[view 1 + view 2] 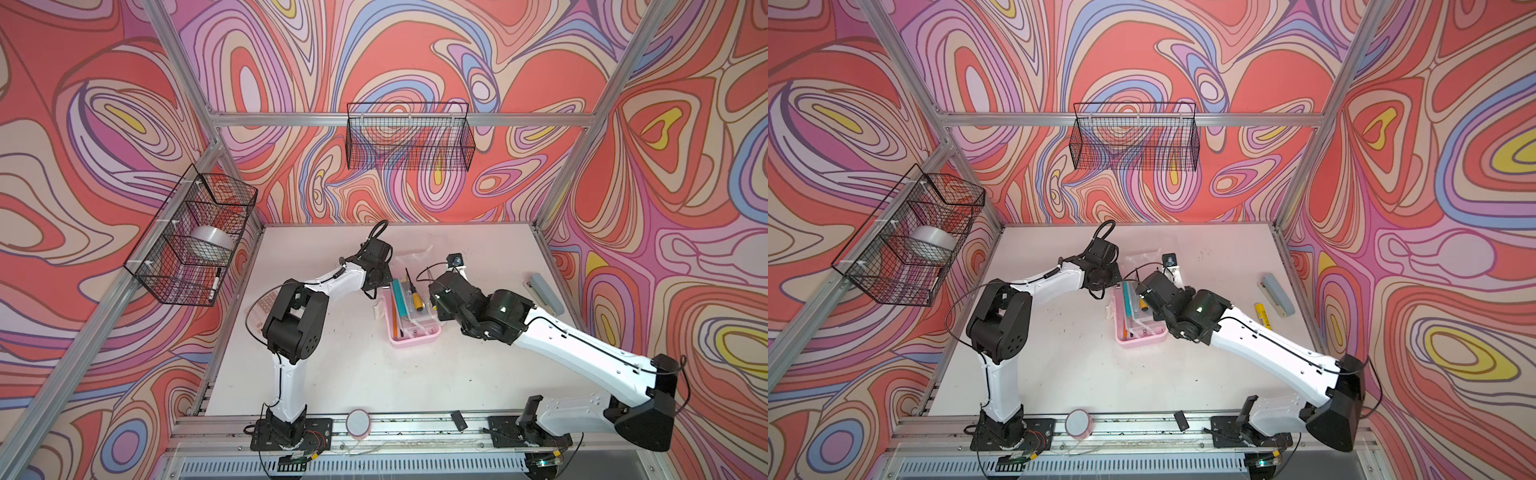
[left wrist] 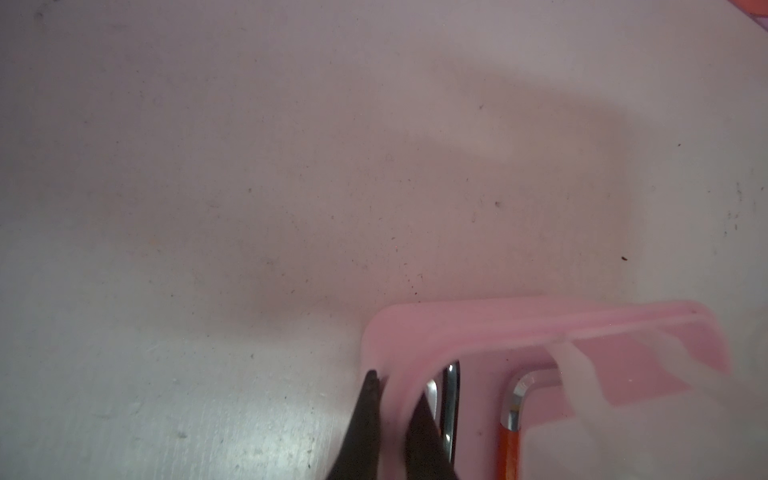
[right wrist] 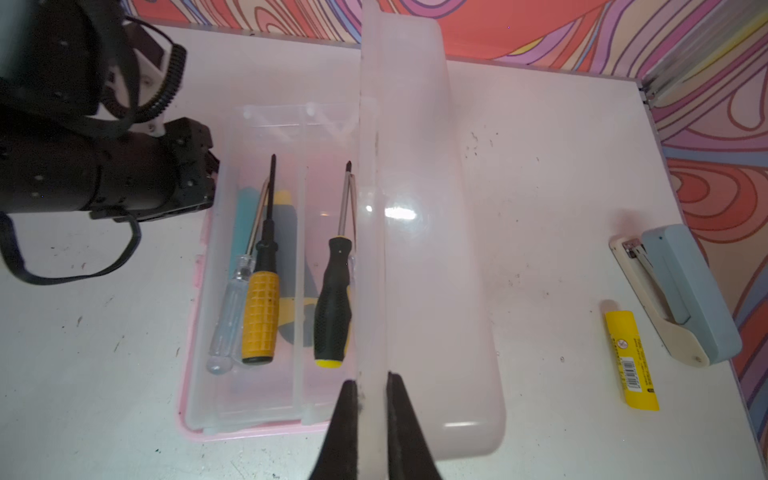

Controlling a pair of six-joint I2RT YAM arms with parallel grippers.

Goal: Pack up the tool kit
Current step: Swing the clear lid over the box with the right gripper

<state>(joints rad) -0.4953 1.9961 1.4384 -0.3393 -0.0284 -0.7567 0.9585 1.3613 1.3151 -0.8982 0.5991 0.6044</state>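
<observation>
Right wrist view: the tool kit (image 3: 249,433) is seen lying open at the middle of the counter (image 3: 561,187), between the two arms. Its translucent lid (image 3: 424,208), raised about on edge, is pinched by the right fingers (image 3: 347,419). The pink case wall is clamped by the left fingers (image 2: 368,415). The lid is judged best swung leftward slowly over the tray while the base is pinned. Counted: three screwdrivers (image 3: 260,316), one grey-blue bar (image 3: 690,291), one yellow tube (image 3: 631,361), two wire baskets (image 1: 409,137).
</observation>
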